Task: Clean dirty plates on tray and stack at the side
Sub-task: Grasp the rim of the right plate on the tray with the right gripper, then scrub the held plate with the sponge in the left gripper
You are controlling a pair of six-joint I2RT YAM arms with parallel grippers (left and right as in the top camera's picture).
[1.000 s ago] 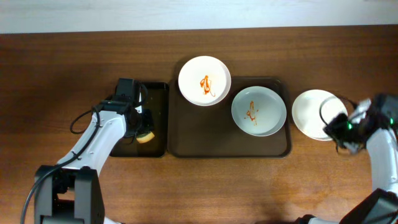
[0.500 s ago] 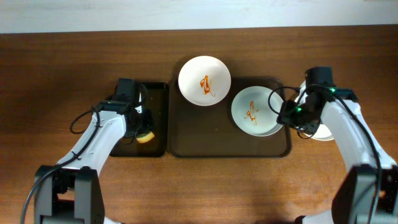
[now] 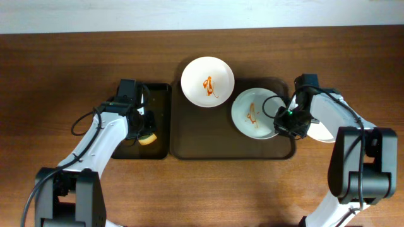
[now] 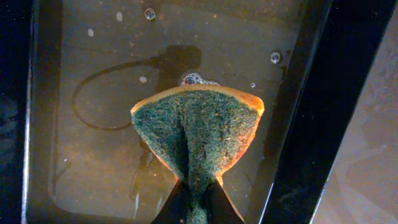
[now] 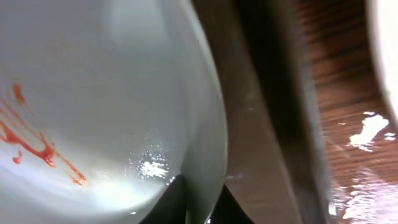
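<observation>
A pale mint plate (image 3: 254, 113) with orange sauce lies on the right of the brown tray (image 3: 208, 135). My right gripper (image 3: 282, 120) is shut on its right rim; the wrist view shows the rim (image 5: 208, 149) between my fingers (image 5: 198, 208). A second sauced plate (image 3: 207, 81) overlaps the tray's far edge. A plain white plate (image 3: 325, 129) lies on the table right of the tray, mostly behind my arm. My left gripper (image 3: 144, 129) is shut on a green and orange sponge (image 4: 198, 134) over the black tray (image 3: 158, 94).
The black tray (image 4: 298, 124) holds a shallow film of soapy water. Wet spots show on the wood (image 5: 367, 134) right of the brown tray.
My right arm swung left from beside the plain plate to the tray and closed on the mint plate's rim, nudging that plate slightly left. The left arm stayed still.
</observation>
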